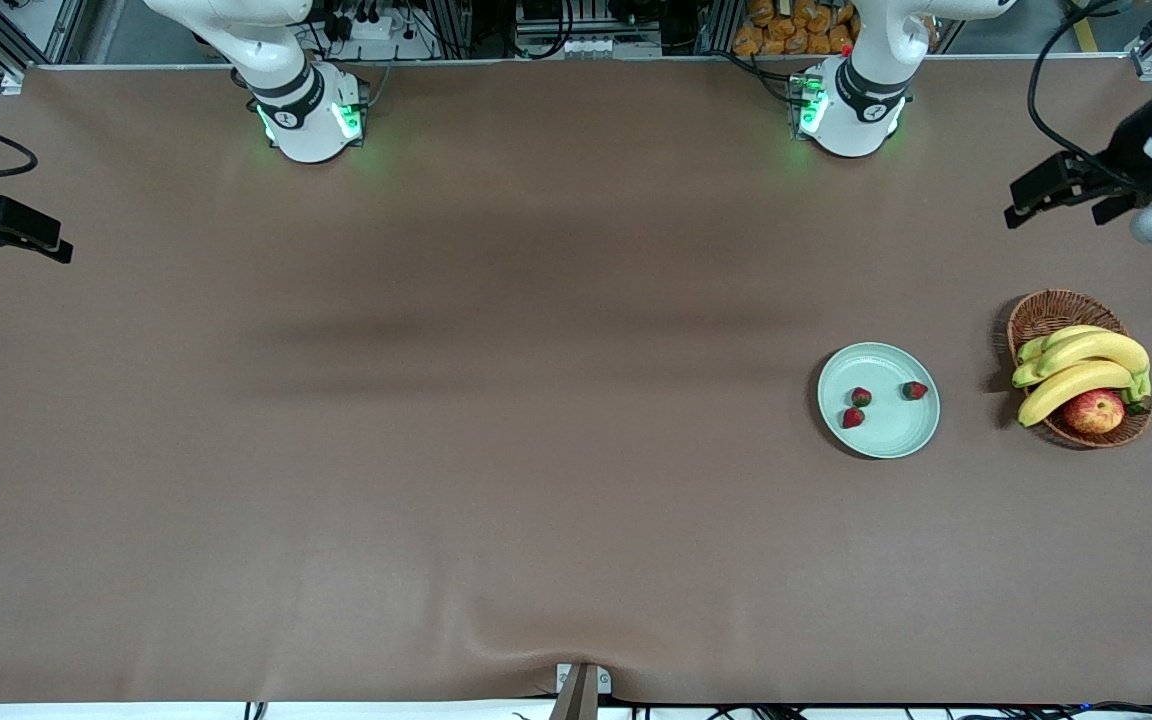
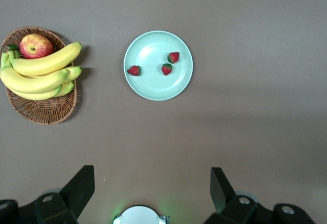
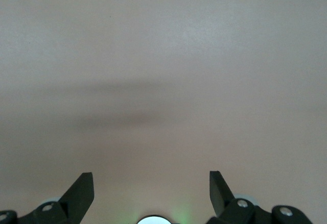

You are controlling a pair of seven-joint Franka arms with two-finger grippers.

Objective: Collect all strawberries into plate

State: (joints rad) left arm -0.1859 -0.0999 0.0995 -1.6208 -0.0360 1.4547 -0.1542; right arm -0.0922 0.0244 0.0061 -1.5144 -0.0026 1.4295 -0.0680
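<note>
On the brown table [image 1: 496, 480], going across the front view from the right arm's end to the left arm's, the right gripper [image 1: 11, 235] hangs in the air over bare cloth at the table's edge, its fingers [image 3: 82, 191] spread wide with nothing between them. The pale mint-green plate [image 1: 891, 435] lies toward the left arm's end of the table. All three strawberries are in it: one strawberry [image 1: 861, 397] near the middle, a second strawberry [image 1: 853, 417] just beside it at about seven o'clock from it, and a third strawberry [image 1: 915, 390] apart from them, toward the rim at three o'clock. At three o'clock from the plate, near but not touching, sits a wicker basket [image 1: 1051, 312] with a bunch of bananas [image 1: 1081, 365] and an apple [image 1: 1094, 411]. The left gripper [image 1: 1061, 190] hangs in the air above the table at about twelve o'clock from the basket, fingers [image 2: 79, 185] spread wide and empty.
</note>
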